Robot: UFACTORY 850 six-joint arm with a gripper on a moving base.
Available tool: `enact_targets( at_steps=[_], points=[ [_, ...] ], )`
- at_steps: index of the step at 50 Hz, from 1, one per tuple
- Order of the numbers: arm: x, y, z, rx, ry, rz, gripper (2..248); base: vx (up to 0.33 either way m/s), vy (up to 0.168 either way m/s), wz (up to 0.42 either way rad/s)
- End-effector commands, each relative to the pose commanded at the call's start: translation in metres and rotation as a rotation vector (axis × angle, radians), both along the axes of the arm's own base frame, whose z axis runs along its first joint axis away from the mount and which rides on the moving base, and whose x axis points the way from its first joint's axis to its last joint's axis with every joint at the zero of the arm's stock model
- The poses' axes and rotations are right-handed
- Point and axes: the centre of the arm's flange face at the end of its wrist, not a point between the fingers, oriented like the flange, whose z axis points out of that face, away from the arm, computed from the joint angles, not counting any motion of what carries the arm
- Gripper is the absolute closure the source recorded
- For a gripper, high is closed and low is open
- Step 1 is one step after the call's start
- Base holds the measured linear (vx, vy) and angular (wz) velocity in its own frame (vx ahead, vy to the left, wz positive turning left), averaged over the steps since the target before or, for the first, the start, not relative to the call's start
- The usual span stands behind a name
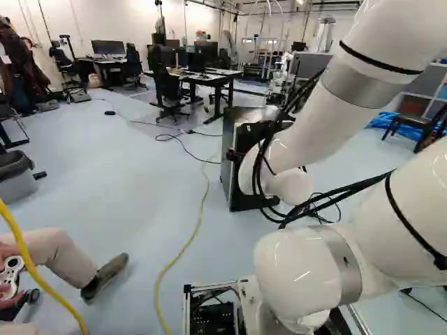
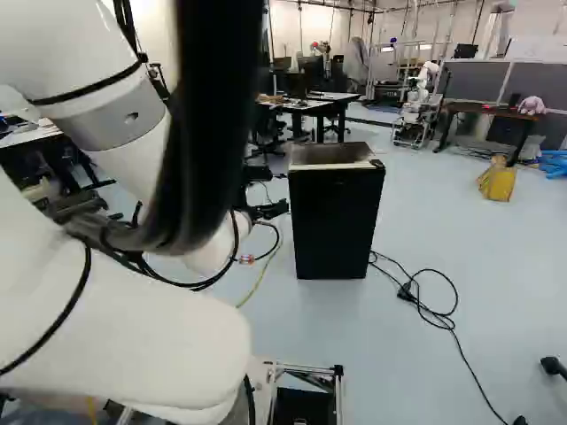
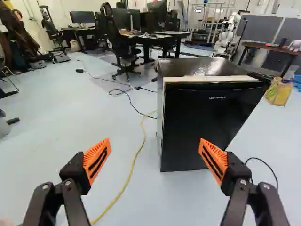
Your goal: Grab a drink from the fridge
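The black mini fridge (image 2: pixel 335 217) stands upright on the floor, its door closed flush. My gripper (image 2: pixel 273 211) appears beside the fridge's left edge in the right base view, partly hidden by the arm and its cables. From the wrist, the gripper (image 3: pixel 154 153) has its orange pads spread wide, with only floor between them. The fridge (image 3: pixel 211 122) is ahead of the fingers, mostly in front of the one farther from the yellow cable. No drink is visible.
A yellow cable (image 3: pixel 134 162) runs along the floor beside the fridge; a black cord (image 2: pixel 443 319) lies on its other side. Desks (image 1: pixel 209 75) and another robot (image 2: pixel 416 102) stand behind. A person's leg and shoe (image 1: pixel 106 275) are near the base.
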Motion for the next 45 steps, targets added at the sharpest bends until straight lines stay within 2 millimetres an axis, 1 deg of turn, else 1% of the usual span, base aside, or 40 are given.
enact_targets(
  at_steps=[30,34,45],
  points=[
    [0.0000,0.0000,0.0000,0.000,0.000,0.000,3,0.001,-0.002,0.003],
    [0.0000,0.0000,0.0000,0.000,0.000,0.000,3,0.060,-0.037,0.139],
    [0.0000,0.0000,0.0000,0.000,0.000,0.000,3,0.087,-0.008,-0.008]
  ],
)
